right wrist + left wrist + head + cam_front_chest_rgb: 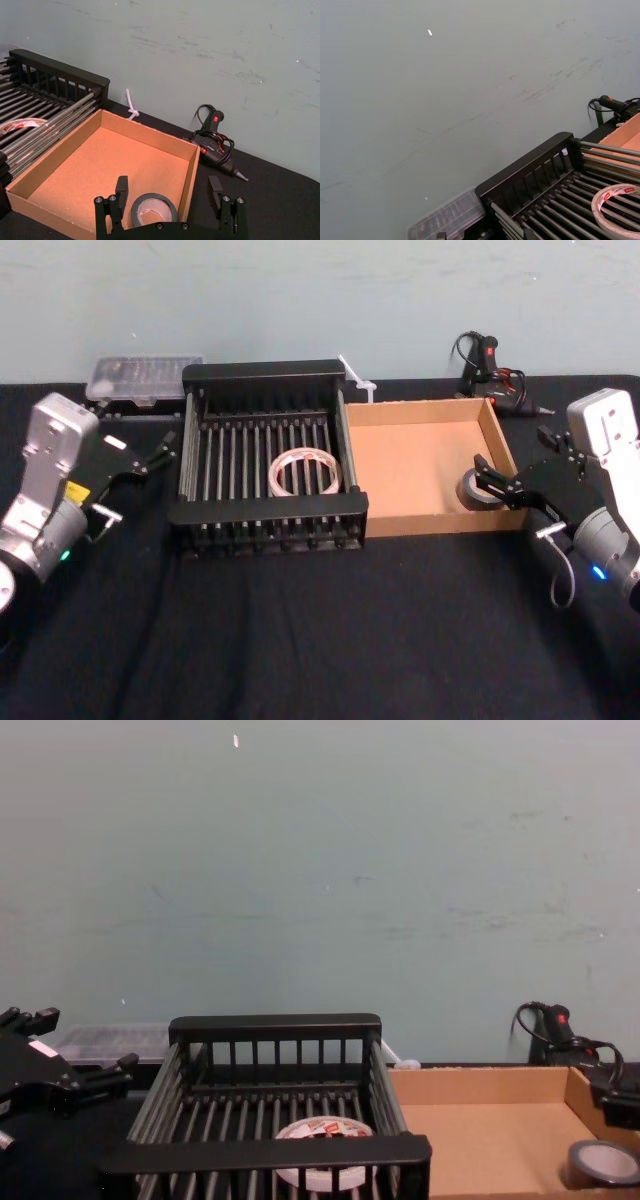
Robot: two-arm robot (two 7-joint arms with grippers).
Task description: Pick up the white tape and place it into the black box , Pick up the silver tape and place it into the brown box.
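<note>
Right gripper (520,462) at near right corner of the brown box (405,465). Jaws spread wide, well above the box: one finger (121,186) over it, the other out past its right wall. Nothing clamped.

Silver tape (154,197) lies flat on the cardboard floor in that near right corner, well below the spread fingers. It touches neither finger.

White tape (306,452) lies flat on the slatted floor of the black box (265,371), right of centre, red print facing up. The black box sits left of the brown box, their sides touching.

Left gripper (140,462) hangs left of the black box, fingers apart, empty.

Far side of the black-covered table (330,640): glue gun (490,365) beyond the brown box, clear plastic case (140,380) at far left.
</note>
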